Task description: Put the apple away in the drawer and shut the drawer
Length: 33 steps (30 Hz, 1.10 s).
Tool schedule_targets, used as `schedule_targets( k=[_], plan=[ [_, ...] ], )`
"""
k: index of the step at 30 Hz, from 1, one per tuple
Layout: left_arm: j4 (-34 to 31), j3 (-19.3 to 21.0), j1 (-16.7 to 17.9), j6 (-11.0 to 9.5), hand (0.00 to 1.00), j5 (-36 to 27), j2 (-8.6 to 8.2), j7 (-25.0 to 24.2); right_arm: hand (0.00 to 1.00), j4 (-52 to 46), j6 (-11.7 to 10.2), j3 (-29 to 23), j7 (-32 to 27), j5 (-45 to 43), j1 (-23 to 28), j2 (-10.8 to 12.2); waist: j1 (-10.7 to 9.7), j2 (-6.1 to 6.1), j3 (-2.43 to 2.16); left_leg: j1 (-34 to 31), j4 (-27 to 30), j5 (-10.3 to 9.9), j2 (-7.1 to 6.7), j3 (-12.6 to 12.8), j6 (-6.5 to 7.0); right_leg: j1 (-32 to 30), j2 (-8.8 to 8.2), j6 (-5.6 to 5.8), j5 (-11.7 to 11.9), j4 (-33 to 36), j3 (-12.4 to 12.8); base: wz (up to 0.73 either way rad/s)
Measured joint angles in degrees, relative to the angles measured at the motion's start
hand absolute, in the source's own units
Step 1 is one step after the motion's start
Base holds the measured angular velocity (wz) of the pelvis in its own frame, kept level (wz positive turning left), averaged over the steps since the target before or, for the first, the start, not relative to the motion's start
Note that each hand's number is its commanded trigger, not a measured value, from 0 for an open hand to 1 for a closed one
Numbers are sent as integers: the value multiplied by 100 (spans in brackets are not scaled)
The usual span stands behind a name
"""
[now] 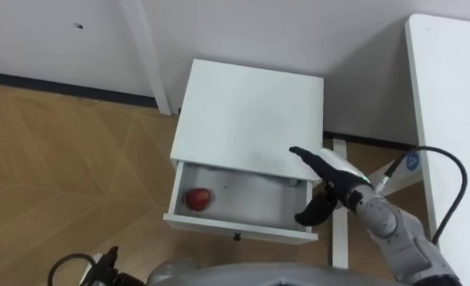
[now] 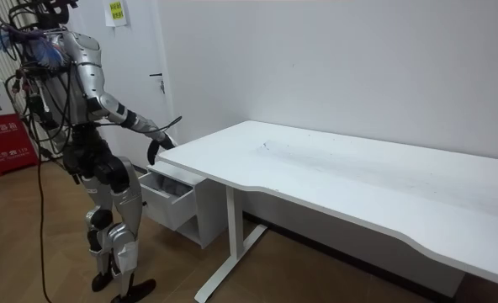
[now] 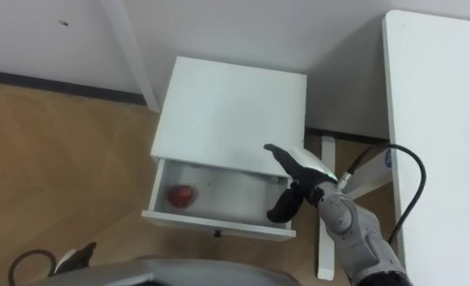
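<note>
Hovering the right hand over the open drawer, fingers loosely straight and empty, apple inside, probably to push shut.

body: silver-grey shell, black joints | right hand: black fingers, white back | wrist: black looping cable

The apple is red. The cabinet is white. The drawer is white outside and pale grey inside, with a small dark knob. The floor is light brown wood in a herringbone pattern. The wall is white above a dark skirting. The table is white. The right hand has black fingers and a pale back. A sign is red.
</note>
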Motion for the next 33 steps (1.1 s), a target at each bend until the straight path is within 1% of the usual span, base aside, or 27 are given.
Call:
schedule_targets(
  k=[4,5,6,7,8,9,10,11,12,13,14,15,16,17,18,19,21,22,23,24,25,26,27,29,30,32,33],
  plan=[
    [58,63,59,6,0,-8,-29,153,0,1010,-134,-525,-621,477,1,194,-70,18,-6,14,12,-1,-13,-14,2,28,-57,1,0,9,-67,3],
    [85,140,89,0,0,-6,-86,164,0,1491,-215,-762,-798,630,-50,243,-158,35,-13,16,54,-19,-15,-10,28,46,-77,8,-5,47,-79,11],
    [146,151,83,2,0,-6,-118,183,0,1724,-220,-900,-873,678,-86,263,-196,61,-14,10,89,-37,-23,-4,51,37,-94,34,-21,116,-98,14],
    [237,189,96,6,0,11,-191,185,0,2102,-184,-1174,-1024,754,-117,269,-276,123,-14,-10,148,-67,-85,2,96,-62,-170,111,-101,436,-119,10],
    [261,233,77,26,0,27,-263,181,0,2345,-151,-1444,-1189,862,-80,235,-367,216,-51,-54,224,-132,-94,72,176,-391,-294,209,-208,1119,-131,11],
    [275,251,78,35,0,27,-289,180,0,2470,-145,-1567,-1269,884,-68,202,-412,273,-36,-59,234,-149,-105,88,200,-607,-379,229,-221,1595,-137,12],
    [296,265,69,49,0,14,-271,175,0,2766,-122,-1732,-1433,900,-61,140,-500,315,-34,-29,248,-167,-207,100,271,-1192,-620,196,-147,2886,-76,23],
    [333,273,43,57,0,24,-213,193,0,3076,-73,-1837,-1572,854,-16,78,-606,294,-24,-16,422,-235,-280,104,396,-1853,-875,157,325,4116,152,20],
    [348,271,43,62,0,24,-194,200,0,3225,-50,-1877,-1610,844,23,43,-641,306,-16,-16,552,-286,-281,91,455,-2227,-919,150,824,4655,345,-9],
    [388,255,20,54,0,-19,-147,211,0,3371,-22,-2055,-1632,906,-19,47,-619,532,-36,-153,799,-411,-190,109,572,-2994,-865,187,1719,5745,666,-46],
    [471,257,-35,79,0,-142,-52,207,0,3397,-47,-2054,-1621,1006,-55,60,-661,579,57,-349,1134,-531,-98,80,593,-3837,-692,30,1440,7681,897,-42],
    [502,255,-93,137,0,-217,-21,206,0,3415,-85,-2051,-1615,1117,-21,57,-732,685,59,-459,1290,-568,-13,11,611,-4236,-598,-36,1214,8585,887,-7],
    [580,238,-196,187,0,-234,32,204,0,3552,-119,-2003,-1619,1383,32,42,-809,841,87,-589,1454,-580,141,-189,625,-4854,-401,-73,857,9875,781,28],
    [618,240,-329,262,0,-231,99,195,0,3804,-112,-1940,-1611,1580,31,53,-817,926,113,-667,1522,-580,253,-238,624,-5349,-332,-52,630,10540,709,27],
    [612,242,-354,297,0,-224,137,192,0,3914,-101,-1877,-1607,1660,23,56,-814,922,112,-686,1544,-584,268,-250,628,-5540,-329,-34,538,10730,734,21],
    [606,262,-359,361,0,-223,172,191,0,4075,-89,-1765,-1609,1833,23,48,-821,909,116,-699,1616,-639,271,-285,717,-5749,-352,-15,392,10835,825,24],
    [594,261,-282,451,0,-206,161,189,0,4159,14,-1749,-1611,2028,31,45,-839,912,118,-720,1695,-678,235,-363,759,-5636,-483,9,338,10572,948,24],
    [569,257,-192,469,0,-211,156,186,0,4191,77,-1734,-1616,2185,0,44,-834,854,93,-740,1718,-704,187,-377,753,-5336,-593,35,348,10014,1026,15],
    [529,265,-29,510,0,-212,157,183,0,4260,93,-1688,-1620,2304,-18,38,-820,808,97,-739,1730,-712,131,-397,766,-4789,-729,57,358,9038,1042,12],
    [510,269,54,514,0,-211,167,182,0,4297,115,-1672,-1618,2365,-16,38,-793,750,87,-729,1730,-695,83,-398,737,-4452,-797,72,359,8388,1027,8],
    [472,263,219,503,0,-217,177,180,0,4324,192,-1662,-1610,2463,3,39,-759,681,75,-690,1719,-714,-17,-398,757,-3646,-859,162,342,6952,965,6],
    [472,263,317,517,0,-226,177,177,0,4341,225,-1630,-1608,2520,26,41,-728,602,65,-641,1629,-709,-107,-396,762,-2888,-845,223,354,5489,885,7],
    [471,266,347,518,0,-226,171,175,0,4359,226,-1627,-1605,2541,45,43,-712,529,75,-636,1587,-700,-123,-395,769,-2531,-823,229,352,4827,821,0],
    [365,339,351,516,0,-223,168,201,0,4508,219,-1626,-1602,2702,4,78,-513,401,24,-526,1230,-544,-211,-311,702,-1444,-682,352,252,2677,455,-20],
    [353,384,320,509,0,-222,168,226,0,4564,218,-1628,-1603,2729,-27,94,-471,348,6,-488,1116,-504,-218,-283,676,-1240,-616,366,243,2250,403,-34],
    [350,524,221,490,0,-222,175,384,0,4768,197,-1643,-1606,2818,-204,164,-408,129,-27,-304,707,-367,-289,-192,563,-558,-415,348,354,899,377,-30],
    [351,546,207,487,0,-224,166,405,0,4796,196,-1667,-1609,2897,-226,174,-416,92,-28,-262,655,-353,-296,-168,573,-399,-402,345,372,617,349,-22]
  ],
)
